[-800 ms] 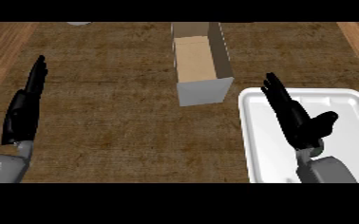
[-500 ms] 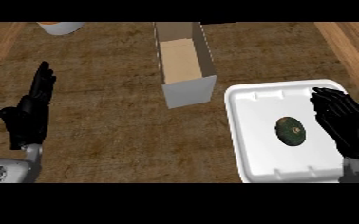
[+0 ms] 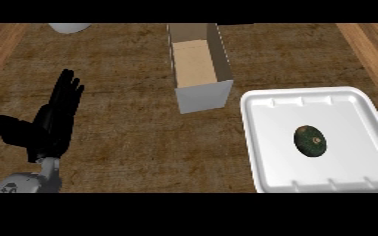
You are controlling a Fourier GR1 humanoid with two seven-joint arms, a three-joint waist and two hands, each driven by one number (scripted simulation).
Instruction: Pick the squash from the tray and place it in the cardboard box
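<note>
We look steeply down on a brown wood-grained tabletop [image 3: 133, 130]. At about four o'clock from the centre of our view sits a white tray [image 3: 266, 145] with rounded corners and a raised rim. The squash [image 3: 311, 141], dark green and oval with a small pale spot, lies on the tray floor a little to the three o'clock side of the tray's middle, clear of every rim. Nothing touches it.

At about twelve o'clock from the centre stands the cardboard box [image 3: 201, 96], long and narrow, open at the top, running from near the upper limit of the scene down toward the middle. Its tan inner floor shows, and we see nothing lying inside. Its pale grey end wall faces us, and that near corner is just beside the tray's ten o'clock corner, apart from it by a narrow strip of tabletop.

At about eight o'clock we see the left robot hand [image 3: 53, 122], black, on its grey forearm rising from the lower edge. Its fingers are straight and point toward twelve o'clock, released and grasping nothing. It is well apart from both box and tray.

The right robot hand does not appear in our view.

At eleven o'clock, against the upper limit, part of a pale rounded object [image 3: 69, 27] shows; we cannot tell what it is.
</note>
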